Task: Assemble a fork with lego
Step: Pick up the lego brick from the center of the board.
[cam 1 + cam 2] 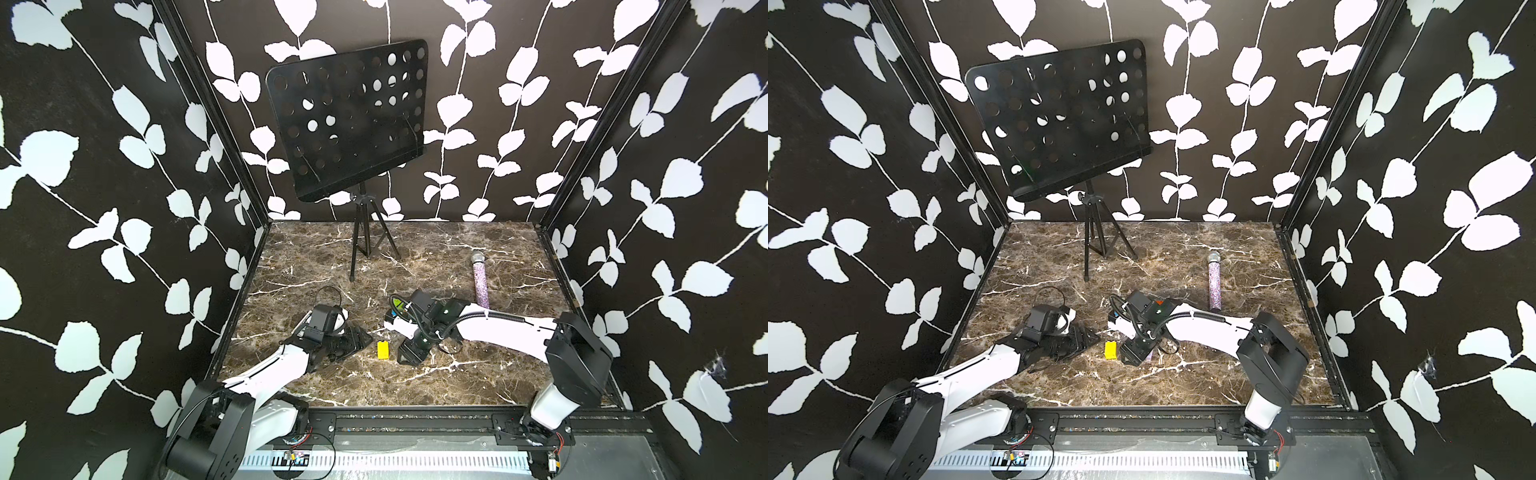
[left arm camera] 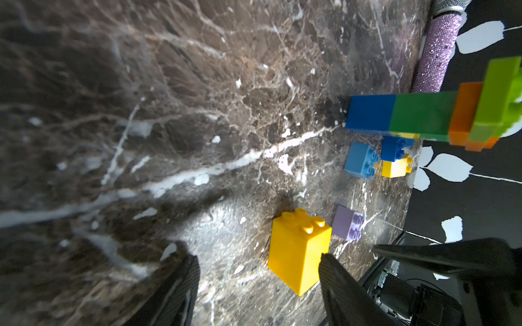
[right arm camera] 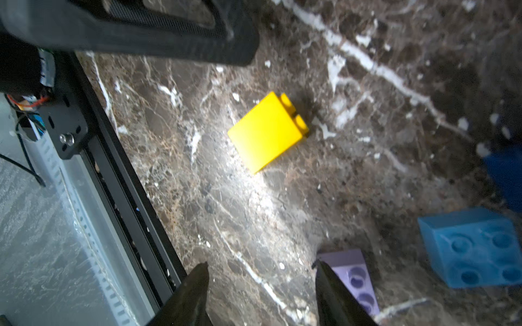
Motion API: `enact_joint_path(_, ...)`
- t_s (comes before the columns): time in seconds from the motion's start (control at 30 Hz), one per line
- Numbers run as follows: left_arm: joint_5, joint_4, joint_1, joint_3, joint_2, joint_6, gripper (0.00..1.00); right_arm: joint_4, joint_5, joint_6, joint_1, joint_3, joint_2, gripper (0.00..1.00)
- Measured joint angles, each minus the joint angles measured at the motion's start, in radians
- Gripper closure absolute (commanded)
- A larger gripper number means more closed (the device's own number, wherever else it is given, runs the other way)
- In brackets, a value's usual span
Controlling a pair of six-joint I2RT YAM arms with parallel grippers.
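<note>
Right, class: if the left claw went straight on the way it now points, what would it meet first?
Most likely the yellow brick, just ahead of the left claw on the marble table. It sits off-centre, near one fingertip, so that finger might strike it first.

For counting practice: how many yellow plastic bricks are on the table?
2. A tall yellow plastic brick lies near the front; a smaller yellow one touches a dark blue plastic brick. Others may be hidden.

Partly built fork (image 2: pixel 418 115): blue-green stem, orange crossbar, lime prong; loose yellow brick (image 2: pixel 296 254), lilac brick (image 2: pixel 346 223) nearby.
</note>
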Motion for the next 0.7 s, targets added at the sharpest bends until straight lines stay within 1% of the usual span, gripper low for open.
enact_joint_path(0.1, 0.000, 0.007, -0.003, -0.011, 0.000, -0.005, 0.34, -0.089, 0.059, -0.013, 0.000, 0.037, 0.014, 0.46)
enact_joint_path(0.27, -0.002, 0.019, -0.029, -0.019, 0.000, -0.012, 0.35, -0.148, 0.118, -0.034, 0.000, 0.067, 0.029, 0.45)
enact_joint_path(0.43, -0.005, 0.058, -0.042, -0.045, -0.007, -0.034, 0.43, -0.174, 0.132, -0.051, 0.000, 0.094, 0.062, 0.43)
enact_joint_path(0.57, -0.042, 0.023, -0.042, -0.064, -0.066, -0.045, 0.46, -0.141, 0.118, -0.003, 0.000, 0.140, 0.108, 0.44)
enact_joint_path(0.7, -0.105, -0.045, -0.034, -0.076, -0.183, -0.059, 0.46, -0.108, 0.102, 0.117, 0.001, 0.170, 0.135, 0.43)
